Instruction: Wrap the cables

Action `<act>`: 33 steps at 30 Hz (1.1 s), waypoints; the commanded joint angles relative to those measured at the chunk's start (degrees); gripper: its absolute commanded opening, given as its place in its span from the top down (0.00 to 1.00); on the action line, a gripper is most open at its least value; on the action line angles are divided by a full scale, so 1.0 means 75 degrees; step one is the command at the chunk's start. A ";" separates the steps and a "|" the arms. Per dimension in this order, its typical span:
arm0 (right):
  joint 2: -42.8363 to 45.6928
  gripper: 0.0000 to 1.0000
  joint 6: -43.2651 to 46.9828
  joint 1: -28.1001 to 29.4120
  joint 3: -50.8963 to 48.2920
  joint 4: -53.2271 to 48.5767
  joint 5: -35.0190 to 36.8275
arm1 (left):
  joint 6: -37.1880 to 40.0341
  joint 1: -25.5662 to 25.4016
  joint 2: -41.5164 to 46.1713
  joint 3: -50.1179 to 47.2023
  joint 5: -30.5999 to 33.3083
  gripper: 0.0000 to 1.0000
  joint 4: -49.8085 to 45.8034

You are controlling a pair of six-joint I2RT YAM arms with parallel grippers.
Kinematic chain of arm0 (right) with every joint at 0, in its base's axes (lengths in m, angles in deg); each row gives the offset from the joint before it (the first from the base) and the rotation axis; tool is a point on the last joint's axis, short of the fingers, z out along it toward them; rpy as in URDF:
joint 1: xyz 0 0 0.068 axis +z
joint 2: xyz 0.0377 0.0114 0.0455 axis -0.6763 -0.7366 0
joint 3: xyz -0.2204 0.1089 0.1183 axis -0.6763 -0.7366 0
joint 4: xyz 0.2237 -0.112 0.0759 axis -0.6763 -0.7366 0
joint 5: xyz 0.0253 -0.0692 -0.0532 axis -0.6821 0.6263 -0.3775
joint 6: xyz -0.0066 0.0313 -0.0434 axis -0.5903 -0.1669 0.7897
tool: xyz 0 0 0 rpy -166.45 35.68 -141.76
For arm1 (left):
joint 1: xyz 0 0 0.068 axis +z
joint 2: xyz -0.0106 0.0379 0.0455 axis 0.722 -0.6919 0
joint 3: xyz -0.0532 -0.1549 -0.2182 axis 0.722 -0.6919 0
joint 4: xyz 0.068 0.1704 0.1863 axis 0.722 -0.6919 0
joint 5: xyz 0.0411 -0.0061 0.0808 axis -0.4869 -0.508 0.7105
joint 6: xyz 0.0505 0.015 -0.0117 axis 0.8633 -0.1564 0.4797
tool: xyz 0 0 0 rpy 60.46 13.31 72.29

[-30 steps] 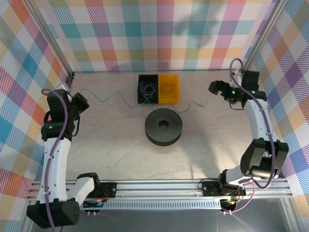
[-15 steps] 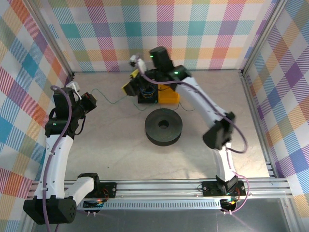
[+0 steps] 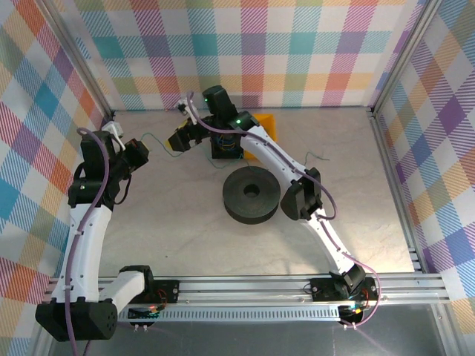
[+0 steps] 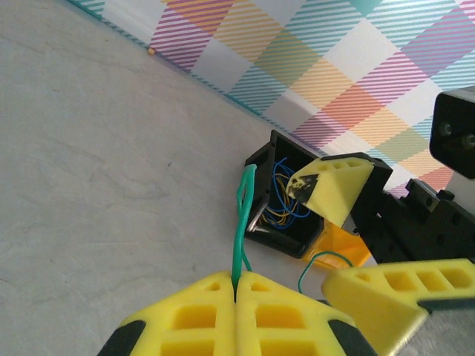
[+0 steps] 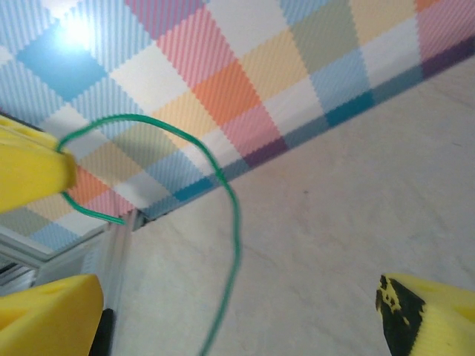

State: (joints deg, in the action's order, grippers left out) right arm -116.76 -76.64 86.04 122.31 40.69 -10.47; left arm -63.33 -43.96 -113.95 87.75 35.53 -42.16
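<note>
Cable (image 4: 241,222) sits pinched in left end effector (image 4: 236,288); right end effector (image 3: 182,139) gapes, seemingly empty.

Even, diffuse light fills the top view: bright, free of glare, with only a soft, short shadow around the spool (image 3: 251,194) on the pale table (image 3: 185,245). The left wrist view is crisp farther off, while its near yellow fingers (image 4: 215,285) go soft. The right wrist view is smeared throughout; a white hotspot blooms on the wall (image 5: 74,30), and the cable (image 5: 238,230) looks fuzzy.
</note>
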 commanded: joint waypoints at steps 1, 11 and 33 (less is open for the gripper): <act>-0.0261 0.09 -0.0370 0.0222 0.0167 0.0398 -0.0659 | -0.0018 -0.0079 -0.0087 0.0276 -0.0171 1.00 0.0219; -0.0299 0.17 0.0208 0.0375 -0.0002 -0.0619 -0.0024 | -0.0133 -0.0079 -0.0325 0.0352 -0.0345 1.00 0.0515; 0.0015 0.63 0.1018 0.0294 -0.0318 -0.1517 0.1609 | -0.0099 -0.0085 -0.0224 0.0452 -0.0117 1.00 0.0369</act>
State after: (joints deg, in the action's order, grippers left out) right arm -118.31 -70.81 88.64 120.02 32.06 -1.23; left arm -63.70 -44.00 -116.60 90.25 34.18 -40.79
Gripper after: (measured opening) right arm 0.407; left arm 0.063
